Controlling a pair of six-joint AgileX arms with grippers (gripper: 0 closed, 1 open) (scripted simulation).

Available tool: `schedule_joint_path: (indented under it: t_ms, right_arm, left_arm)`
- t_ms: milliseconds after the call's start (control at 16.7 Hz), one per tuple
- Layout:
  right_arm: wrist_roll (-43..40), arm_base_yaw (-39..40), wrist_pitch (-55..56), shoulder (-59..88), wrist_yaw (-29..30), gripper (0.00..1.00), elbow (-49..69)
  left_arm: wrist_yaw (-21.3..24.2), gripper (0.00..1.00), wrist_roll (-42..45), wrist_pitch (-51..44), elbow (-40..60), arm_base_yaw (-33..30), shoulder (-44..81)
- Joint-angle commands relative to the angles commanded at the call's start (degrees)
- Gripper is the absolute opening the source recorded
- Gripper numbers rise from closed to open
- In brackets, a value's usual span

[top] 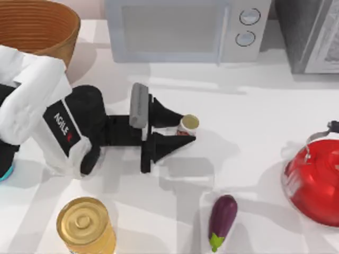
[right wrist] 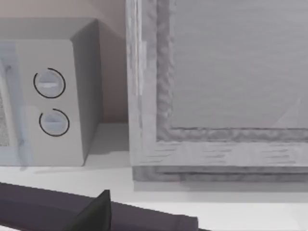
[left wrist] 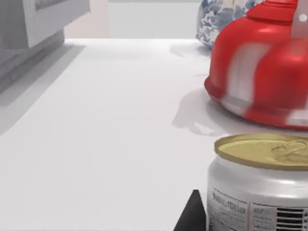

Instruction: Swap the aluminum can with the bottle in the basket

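The aluminum can (top: 189,123), small with a dull gold top and a red label, is held upright a little above mid-table. My left gripper (top: 188,129) reaches in from the left and is closed on the can, one black finger on each side of it. In the left wrist view the can (left wrist: 260,185) is close up, with one fingertip (left wrist: 192,214) just beside it and touching it. The wicker basket (top: 39,26) stands at the far left corner. A teal sliver of the bottle (top: 4,172) shows on the table at the left edge, mostly hidden under my left arm. One dark fingertip (right wrist: 98,209) of my right gripper shows facing the microwave.
A microwave (top: 180,29) and a grey cabinet (top: 312,34) line the back edge. A red kettle (top: 315,182) sits at the right, an eggplant (top: 222,214) near the front centre, and a large gold can (top: 85,225) at the front left.
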Motion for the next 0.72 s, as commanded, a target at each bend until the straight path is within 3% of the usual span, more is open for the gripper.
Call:
schedule_joint_path:
  t_ms: [720]
  right_arm:
    - [0.0, 0.0, 0.0, 0.0, 0.0, 1.0, 0.0]
  left_arm:
    - [0.0, 0.98, 0.0, 0.0, 0.0, 0.0, 0.0]
